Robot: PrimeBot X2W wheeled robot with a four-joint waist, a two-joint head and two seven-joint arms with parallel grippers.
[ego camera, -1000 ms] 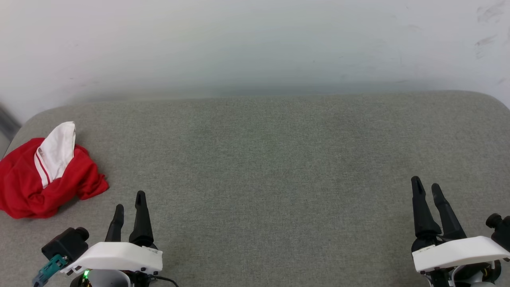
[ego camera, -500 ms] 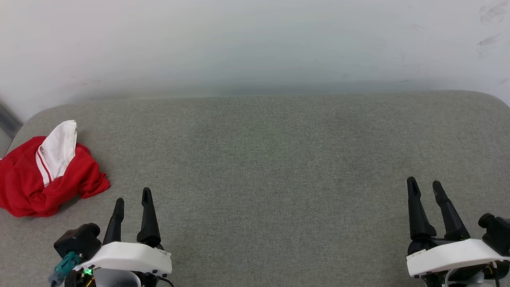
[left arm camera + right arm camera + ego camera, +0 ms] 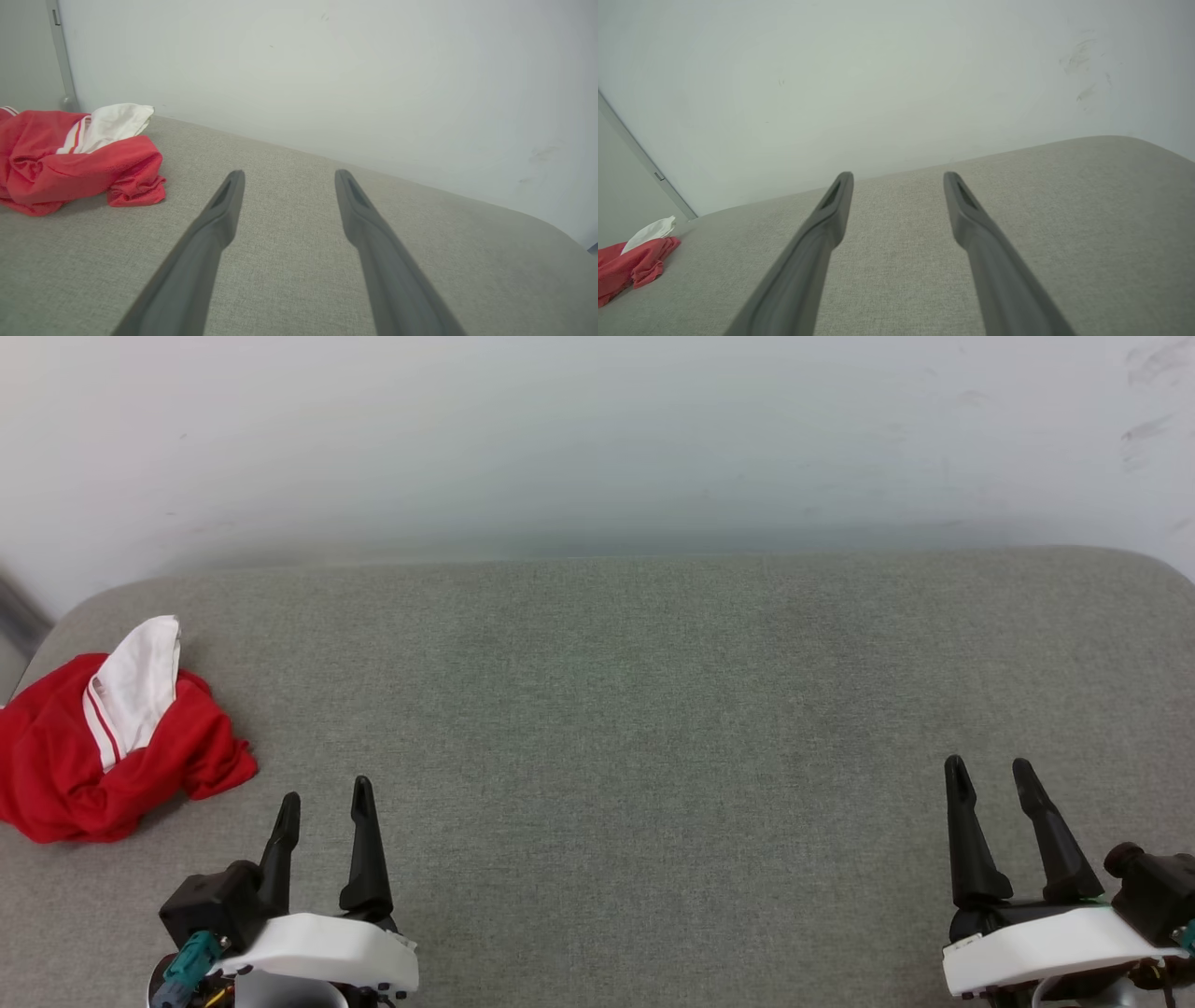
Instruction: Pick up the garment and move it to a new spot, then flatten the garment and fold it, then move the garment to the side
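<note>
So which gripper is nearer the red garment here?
Left. The left gripper is close beside the garment, not touching; the right gripper is far across the grey surface.

Bright, soft, even light, faint shadow beside crumpled red-and-white garment (image 3: pixel 56 775), plain white wall (image 3: pixel 597 429) hazy, long dark fingers (image 3: pixel 187 270) blurred close to wrist cameras

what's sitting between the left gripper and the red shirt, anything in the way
Nothing visible does. Only grey cushion lies between the open left gripper and the garment, which sits crumpled near the cushion's left end, up and to the left of the fingertips in the head view, apart from them.
</note>
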